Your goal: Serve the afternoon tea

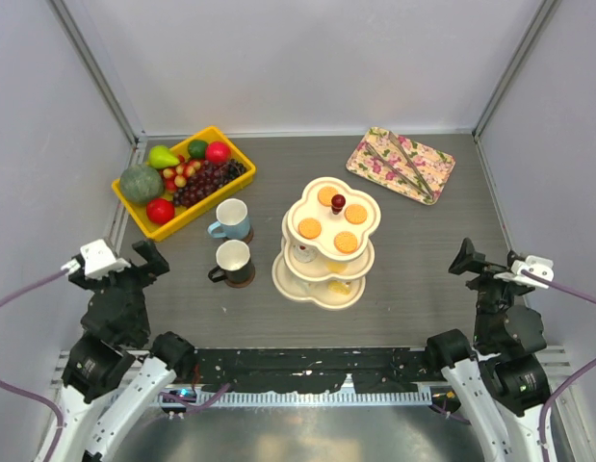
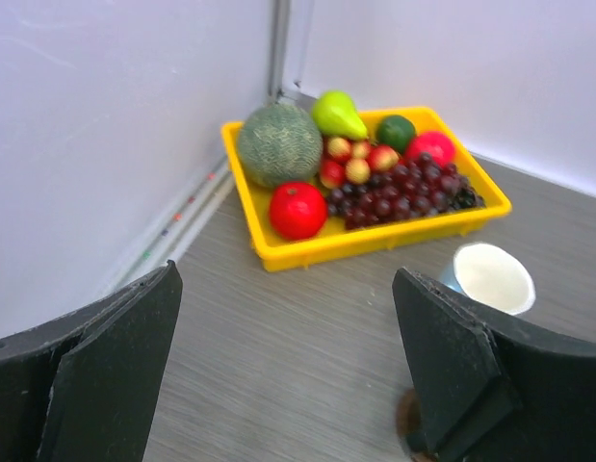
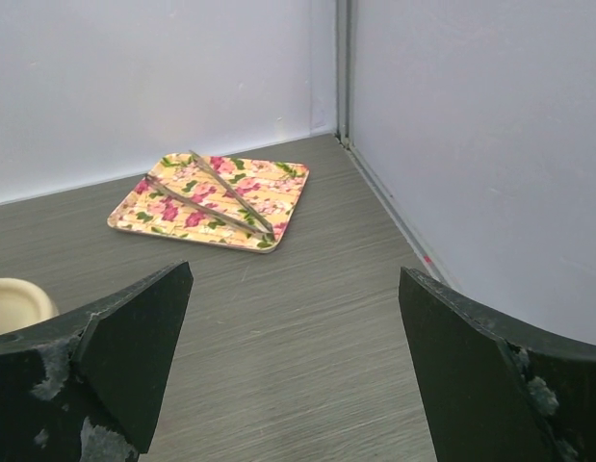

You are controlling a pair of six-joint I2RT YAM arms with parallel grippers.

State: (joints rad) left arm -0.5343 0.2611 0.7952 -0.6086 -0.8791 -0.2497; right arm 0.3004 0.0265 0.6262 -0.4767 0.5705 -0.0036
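Stand point(image 1: 326, 245), the cream three-tier one, is set mid-table in the overhead view with its red knob point(image 1: 338, 202) up. Round orange biscuits point(image 1: 310, 228) are laid on the top tier, and pastries are only faintly made out lower down. The central spot is judged reachable by both arms. Pale blue mug point(image 1: 231, 220) and dark mug point(image 1: 234, 262) are stood upright just left of the stand, handles turned left, likely for a left-arm pick. Yellow fruit bin point(image 1: 187, 219) and floral tray point(image 1: 427, 154) are placed at the far corners, well apart from the serving spot. Left gripper point(image 1: 143, 269) and right gripper point(image 1: 476, 269) are positioned at the near corners, nothing held. In the left wrist view, fingers point(image 2: 105, 366) are spread fully wide and empty, with the bin ahead and blue mug partly behind the right one. In the right wrist view the jaws are likewise wide and empty; the tray with tongs point(image 3: 206, 204) is seen ahead, and the stand rim is clipped at the left edge. Serving is judged largely laid out.
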